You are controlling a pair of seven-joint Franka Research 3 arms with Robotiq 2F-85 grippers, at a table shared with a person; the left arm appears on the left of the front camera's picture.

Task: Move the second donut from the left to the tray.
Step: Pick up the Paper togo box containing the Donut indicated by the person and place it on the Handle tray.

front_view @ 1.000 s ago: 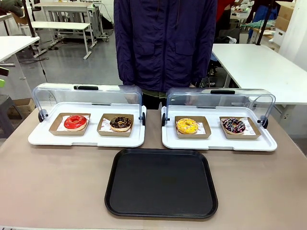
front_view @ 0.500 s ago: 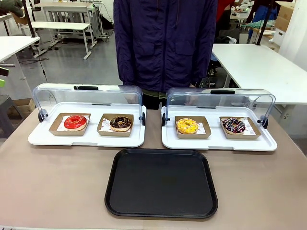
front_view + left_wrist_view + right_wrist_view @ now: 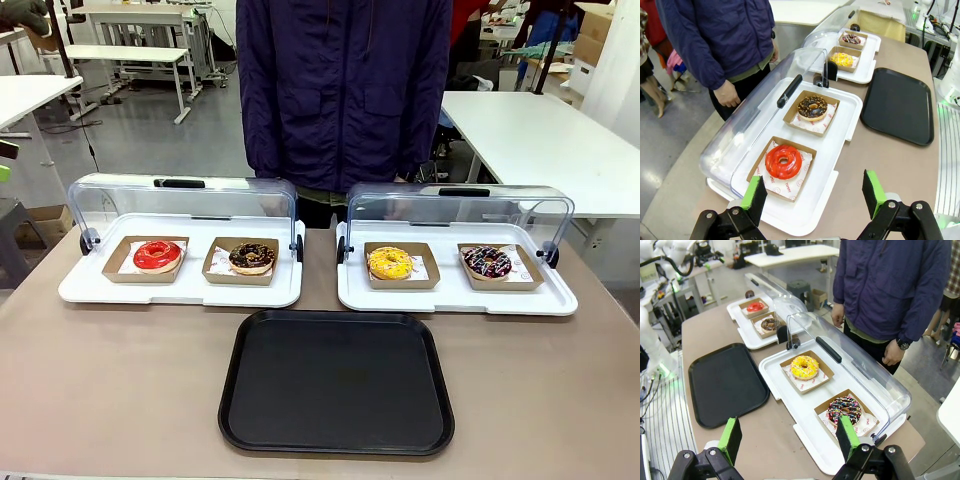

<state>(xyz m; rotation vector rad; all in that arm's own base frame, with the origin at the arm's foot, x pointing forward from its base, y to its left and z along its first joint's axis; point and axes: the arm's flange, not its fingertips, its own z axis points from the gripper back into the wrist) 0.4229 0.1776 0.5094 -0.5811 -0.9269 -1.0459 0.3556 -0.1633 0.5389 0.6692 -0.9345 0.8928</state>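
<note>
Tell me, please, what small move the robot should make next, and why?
Probably ease the left gripper, open and holding nothing, forward past the red donut toward the chocolate crumb donut: it sits untouched beneath the raised lid, not yet on the black tray.

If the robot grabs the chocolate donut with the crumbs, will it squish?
Probably, if pinched hard: the chocolate donut looks soft and puffy. Its glaze looks sticky, and some crumbs on top might fall off. The cardboard box under it looks stiffer and light, so gripping that is likely cleaner.
</note>
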